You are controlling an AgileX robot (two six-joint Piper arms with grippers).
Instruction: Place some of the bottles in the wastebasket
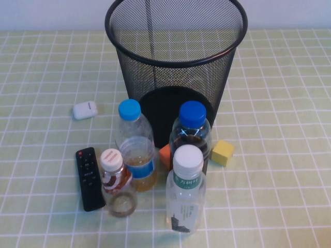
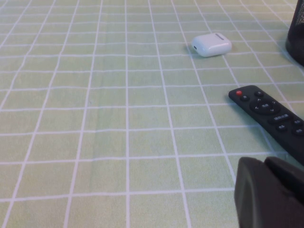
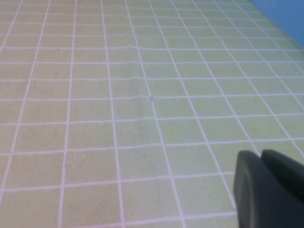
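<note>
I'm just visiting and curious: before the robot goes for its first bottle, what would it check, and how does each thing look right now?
1. Wastebasket upright with an open mouth: ok.
2. Four bottles standing in front of it, none inside yet: ok. They are the light-blue-capped bottle, dark-blue-capped bottle, short white-capped bottle and tall white-capped bottle.
3. Room around each bottle: not ok. They stand packed together, and the remote control lies right beside the short one.
4. Left gripper empty: ok; shut, above the cloth near the remote.
5. Right gripper empty: ok; shut, over bare cloth.
6. Grippers ready to grasp: not ok; both must open first.
</note>
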